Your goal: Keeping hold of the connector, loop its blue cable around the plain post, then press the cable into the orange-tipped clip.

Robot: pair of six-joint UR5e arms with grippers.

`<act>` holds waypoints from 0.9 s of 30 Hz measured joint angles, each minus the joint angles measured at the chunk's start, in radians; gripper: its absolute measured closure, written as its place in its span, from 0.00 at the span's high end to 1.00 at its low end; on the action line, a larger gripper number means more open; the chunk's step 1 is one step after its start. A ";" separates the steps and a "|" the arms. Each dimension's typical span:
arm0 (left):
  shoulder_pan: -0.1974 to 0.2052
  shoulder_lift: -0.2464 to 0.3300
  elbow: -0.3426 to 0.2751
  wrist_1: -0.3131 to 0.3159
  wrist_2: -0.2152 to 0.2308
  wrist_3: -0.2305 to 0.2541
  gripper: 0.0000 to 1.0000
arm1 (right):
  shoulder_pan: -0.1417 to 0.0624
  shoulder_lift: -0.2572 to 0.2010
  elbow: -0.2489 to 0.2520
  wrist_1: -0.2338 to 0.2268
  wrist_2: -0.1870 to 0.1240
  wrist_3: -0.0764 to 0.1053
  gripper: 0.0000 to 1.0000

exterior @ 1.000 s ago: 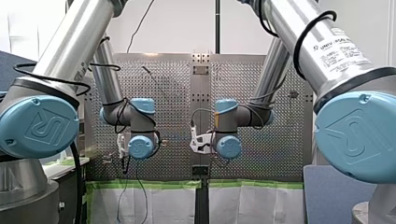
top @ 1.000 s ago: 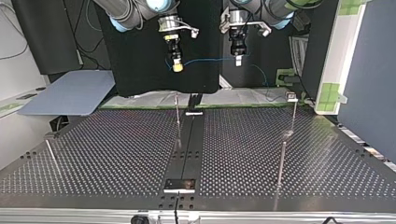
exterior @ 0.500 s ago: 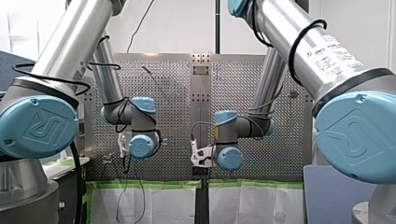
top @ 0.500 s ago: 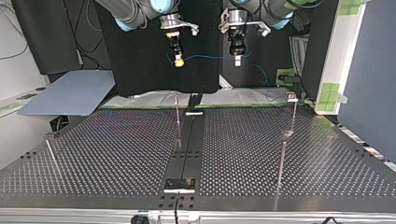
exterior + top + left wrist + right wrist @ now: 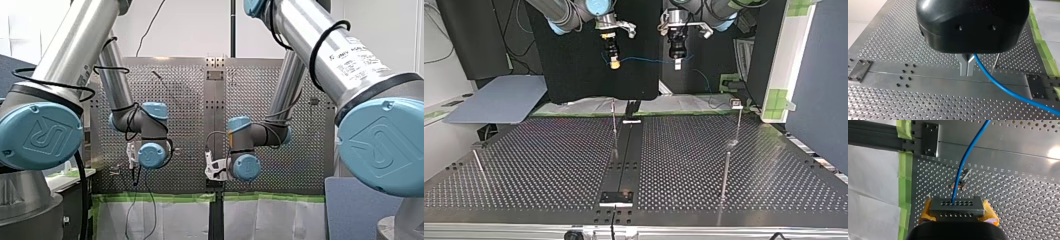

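My right pincer (image 5: 957, 213) pinches the connector (image 5: 956, 206), a grey block with rows of small holes, between its yellow pads (image 5: 989, 213). The blue cable (image 5: 961, 167) leaves the middle of the connector and curves away from the pincer, in front of the upright perforated board (image 5: 1008, 195). Ahead of the pincer, just beside the cable's line, sits a small clip (image 5: 958, 186) with orange tips; the cable is not in it.

My left pincer (image 5: 967, 72) has its metal fingers (image 5: 964, 66) pressed together. The cable comes out right at their side and sweeps away below; whether it is actually nipped between them I cannot tell for sure, though it looks so.

In the top view both pincers hang in the upper middle of the frame, well clear of the board and pointing towards it. My right pincer is left of centre and my left pincer right of centre. The cable stretches almost level between them. A thin post (image 5: 614, 125) stands on the board below, near the centre.
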 joint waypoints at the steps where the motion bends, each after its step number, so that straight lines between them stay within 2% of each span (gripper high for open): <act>1: 0.000 0.000 0.000 0.000 0.000 0.000 0.00 | 0.000 0.000 0.000 0.001 0.000 0.000 0.00; 9: 0.004 -0.004 0.003 -0.006 0.005 0.006 0.00 | -0.001 -0.001 0.001 0.005 0.001 0.001 0.00; 13: 0.007 0.011 0.011 -0.032 0.011 0.028 0.00 | -0.008 -0.016 0.007 0.014 0.016 0.016 0.00; 15: 0.009 0.028 0.014 -0.048 0.014 0.033 0.00 | -0.010 -0.030 0.008 0.018 0.025 0.030 0.00; 18: 0.012 0.057 0.020 -0.070 0.017 0.028 0.00 | -0.014 -0.054 0.009 0.020 0.022 0.054 0.00; 23: 0.015 0.104 0.038 -0.112 0.014 0.007 0.00 | -0.023 -0.100 0.004 0.042 -0.013 0.100 0.00; 27: 0.017 0.148 0.062 -0.155 -0.009 -0.014 0.00 | -0.025 -0.137 -0.014 0.075 -0.034 0.134 0.00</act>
